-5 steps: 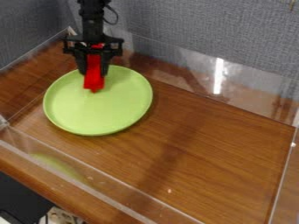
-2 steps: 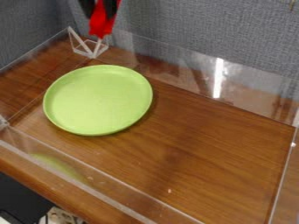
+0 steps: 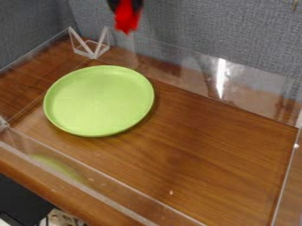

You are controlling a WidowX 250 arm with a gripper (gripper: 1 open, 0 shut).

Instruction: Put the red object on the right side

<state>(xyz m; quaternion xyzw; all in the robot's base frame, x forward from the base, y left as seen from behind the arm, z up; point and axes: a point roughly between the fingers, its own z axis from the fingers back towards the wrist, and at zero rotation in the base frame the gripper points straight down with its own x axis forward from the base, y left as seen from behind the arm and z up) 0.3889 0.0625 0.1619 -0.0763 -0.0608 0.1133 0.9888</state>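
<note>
Red block: 1 piece, blurred, in the air at the top of the view; the red block [image 3: 126, 18] is above the level of the table and does not touch the plate.
Pincer: the dark pincer [image 3: 124, 3] is at the top edge, partly cut by it; it is clamped on the red block.
Plate: 1 green round plate [image 3: 99, 101], flat on the left part of the table, with nothing on it.
Corner piece: 1 clear corner piece where the clear walls meet, behind the plate, near the back left corner.
Table: brown wooden table [image 3: 213, 150], its right part is wide and bare.
Clear wall: 1 transparent wall [image 3: 224, 84] stands along the back side of the table, with a bright reflection on it.
Yellow-green shape: 1 curved shape [image 3: 59, 169], near the front left edge; it is a reflection of the plate in the clear front wall.
Background: grey textured panel [image 3: 224, 31] behind the table.
</note>
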